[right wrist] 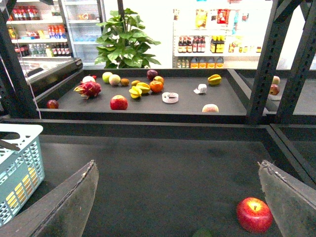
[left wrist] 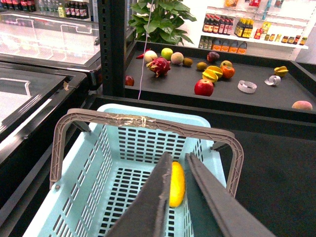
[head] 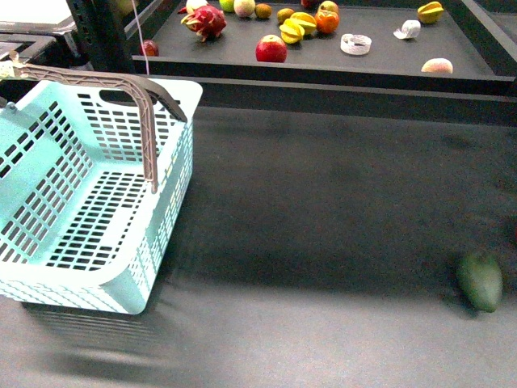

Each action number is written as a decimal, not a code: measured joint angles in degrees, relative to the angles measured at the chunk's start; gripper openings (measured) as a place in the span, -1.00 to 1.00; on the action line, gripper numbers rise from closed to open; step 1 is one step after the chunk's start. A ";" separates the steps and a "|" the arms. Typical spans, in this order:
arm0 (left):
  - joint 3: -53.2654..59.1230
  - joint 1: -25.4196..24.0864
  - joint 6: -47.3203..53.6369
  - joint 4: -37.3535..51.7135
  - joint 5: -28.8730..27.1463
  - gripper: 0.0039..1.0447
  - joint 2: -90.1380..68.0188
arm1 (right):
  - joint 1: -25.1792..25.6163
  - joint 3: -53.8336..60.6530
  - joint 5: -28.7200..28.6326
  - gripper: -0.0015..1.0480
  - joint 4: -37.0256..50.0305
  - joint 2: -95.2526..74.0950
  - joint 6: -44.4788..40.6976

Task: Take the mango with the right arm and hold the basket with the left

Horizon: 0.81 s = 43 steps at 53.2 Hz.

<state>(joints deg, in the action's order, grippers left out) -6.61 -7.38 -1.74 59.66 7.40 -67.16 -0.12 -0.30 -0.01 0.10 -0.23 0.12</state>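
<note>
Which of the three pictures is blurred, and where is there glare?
Front view: the basket and the green fruit look smeared, with soft edges. Left wrist view: sharper, with white glare on the glass case. Right wrist view: fairly sharp, bright light from the shop behind; only the near red apple is slightly soft.

No writing can be made out anywhere. The bottles [left wrist: 228, 27] on the store shelves in the left wrist view carry labels, and so do the ones [right wrist: 201, 45] on the shelves in the right wrist view, but all of them are too small and blurred to read.
</note>
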 joint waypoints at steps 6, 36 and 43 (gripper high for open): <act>2.19 1.22 0.66 -4.07 -1.84 -0.93 6.21 | 0.00 0.00 -0.07 0.85 -0.02 0.00 0.00; 5.44 7.28 1.27 -27.45 -7.41 -0.93 34.45 | 0.00 0.00 -0.07 0.85 0.00 0.00 0.00; 5.44 7.30 1.27 -32.11 -7.41 -0.93 39.56 | 0.00 0.00 -0.07 0.85 0.00 0.00 0.00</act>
<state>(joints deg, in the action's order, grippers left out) -1.17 -0.08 -0.47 27.55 -0.01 -27.59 -0.12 -0.30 -0.08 0.10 -0.23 0.12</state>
